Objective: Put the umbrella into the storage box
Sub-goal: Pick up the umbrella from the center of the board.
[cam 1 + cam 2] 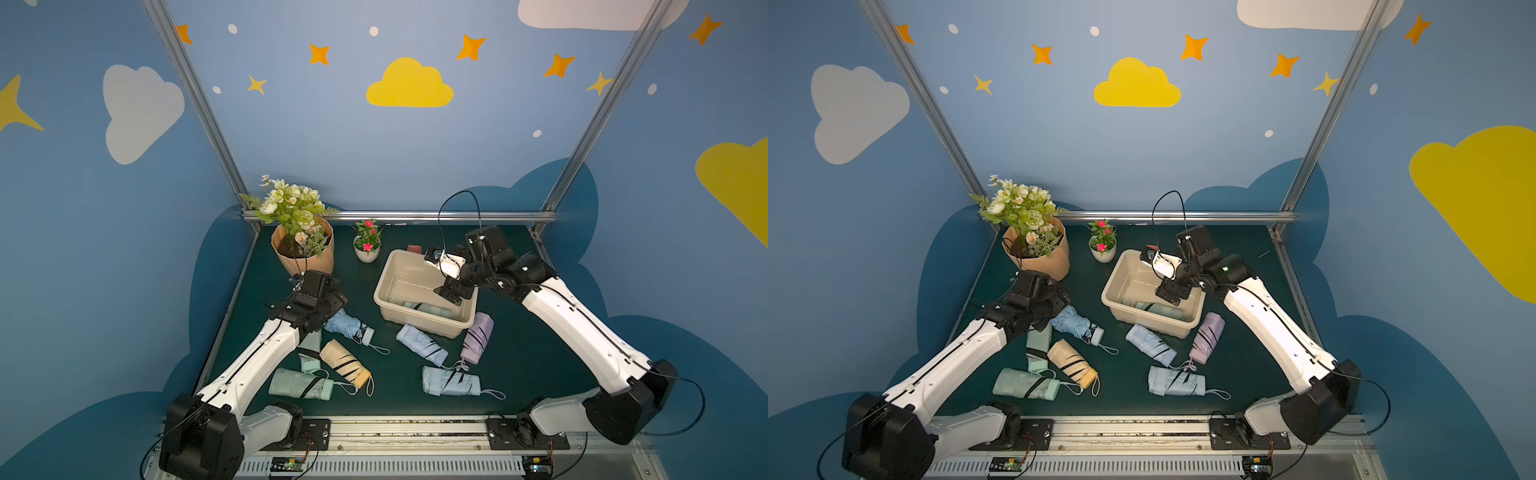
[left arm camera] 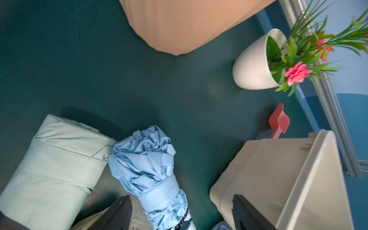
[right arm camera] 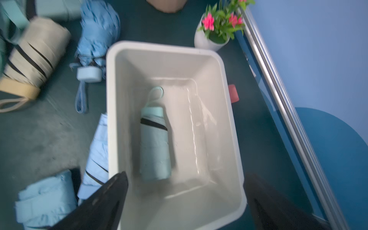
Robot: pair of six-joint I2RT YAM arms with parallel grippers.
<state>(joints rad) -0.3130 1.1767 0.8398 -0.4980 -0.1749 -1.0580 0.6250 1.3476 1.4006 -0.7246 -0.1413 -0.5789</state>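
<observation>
The cream storage box (image 1: 415, 316) (image 1: 1142, 321) stands right of centre on the green mat. A mint umbrella (image 1: 428, 309) (image 3: 155, 147) lies loose on its floor. Above the box (image 3: 110, 99) my right gripper (image 1: 453, 293) (image 3: 187, 178) hangs open and empty. My left gripper (image 2: 182, 201) is open and well above a blue umbrella (image 1: 347, 323) (image 2: 147, 163), which lies left of the box (image 2: 278, 169). Several more folded umbrellas lie on the mat: mint (image 1: 299, 384), yellow (image 1: 345, 361), light blue (image 1: 422, 345), lilac (image 1: 477, 337).
A peach flower pot (image 1: 303, 257) stands at the back left, close behind my left wrist. A small white pot with pink flowers (image 1: 366, 251) stands beside it. A red object (image 2: 278, 121) lies behind the box. A metal rail (image 1: 415, 216) bounds the far edge.
</observation>
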